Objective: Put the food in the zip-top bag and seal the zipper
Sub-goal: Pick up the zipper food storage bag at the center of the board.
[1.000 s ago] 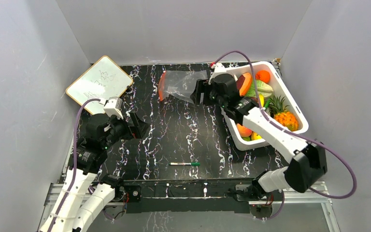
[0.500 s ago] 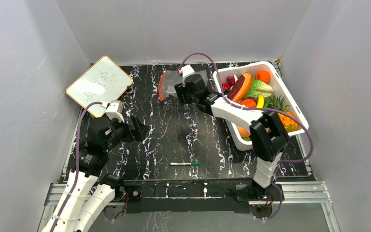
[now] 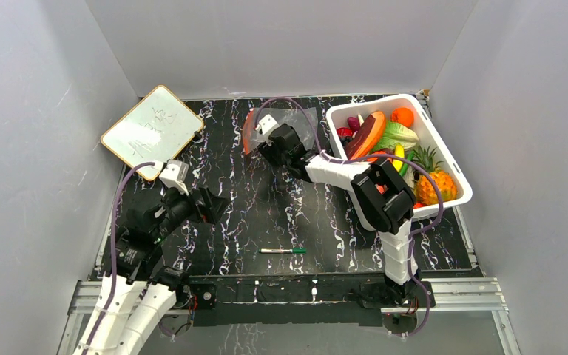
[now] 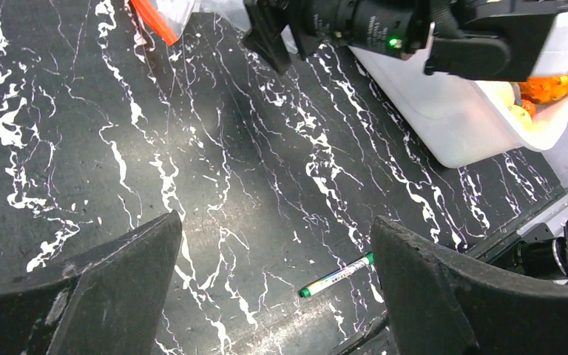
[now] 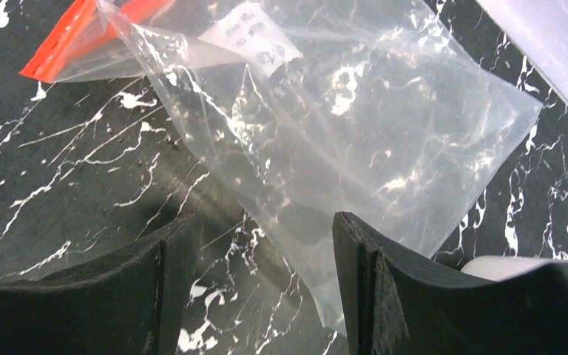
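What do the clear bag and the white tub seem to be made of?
Zip-top bag: thin clear plastic film, glossy; it crinkles and the table pattern shows through.
Tub: probably rigid white plastic, smooth; its walls hold a rounded moulded shape.

Right gripper (image 3: 268, 148) sat low at the near edge of the clear zip-top bag (image 3: 290, 120), far centre of the black marbled table (image 3: 266, 214). Zipper (image 3: 247, 132) was at the bag's left end. Food (image 3: 384, 137) was piled in the white tub (image 3: 444, 159), right of the bag. Left gripper (image 3: 211, 201) hung well apart on the left side. Marker pen (image 3: 282, 251) lay near the front edge.
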Available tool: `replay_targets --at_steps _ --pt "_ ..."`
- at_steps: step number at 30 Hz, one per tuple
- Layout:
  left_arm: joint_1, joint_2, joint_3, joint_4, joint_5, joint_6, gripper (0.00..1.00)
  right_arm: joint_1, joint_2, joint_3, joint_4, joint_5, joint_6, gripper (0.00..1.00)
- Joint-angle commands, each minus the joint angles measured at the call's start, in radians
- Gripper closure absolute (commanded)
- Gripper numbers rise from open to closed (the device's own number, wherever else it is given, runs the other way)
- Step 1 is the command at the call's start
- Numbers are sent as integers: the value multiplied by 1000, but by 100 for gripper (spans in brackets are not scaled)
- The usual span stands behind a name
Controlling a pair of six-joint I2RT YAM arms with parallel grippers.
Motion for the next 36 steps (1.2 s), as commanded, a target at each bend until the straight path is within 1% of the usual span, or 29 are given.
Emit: replay_targets --at_steps 1,4,7,9,12,16,18,21,23,25,28,32,34,36 --pt "5 -27 -13 31 42 27 2 3 21 10 182 29 -85 38" --pt "5 -19 -13 29 54 30 2 5 16 -28 248 48 -110 40" --pt "5 -20 -11 31 66 34 2 8 1 -51 285 67 -133 47" --pt "5 -26 -15 33 63 34 2 9 -5 -65 305 66 -153 56" --pt "5 -35 -20 42 85 40 2 8 -9 -80 341 94 -168 74" --pt "5 -35 -31 50 91 43 3 9 -30 -89 345 100 -167 92" --pt "5 -32 -32 56 103 47 3 8 -63 -102 336 82 -153 99" --pt "4 -37 -61 107 171 58 5 10 -134 -123 284 27 -121 100" --pt "5 -44 -79 143 209 57 7 15 -187 -135 237 23 -86 100" --pt "5 -54 -93 174 208 42 8 18 -256 -165 217 10 -41 100" --pt "4 -57 -100 211 137 -58 5 25 -346 -214 202 -28 -5 100" --pt "5 -42 -122 312 150 -202 6 29 -448 -236 117 -88 22 100" --pt "4 -37 -123 347 167 -186 7 30 -505 -234 52 -152 43 100" --pt "4 -30 -109 340 154 -141 7 32 -562 -226 -23 -213 77 100"
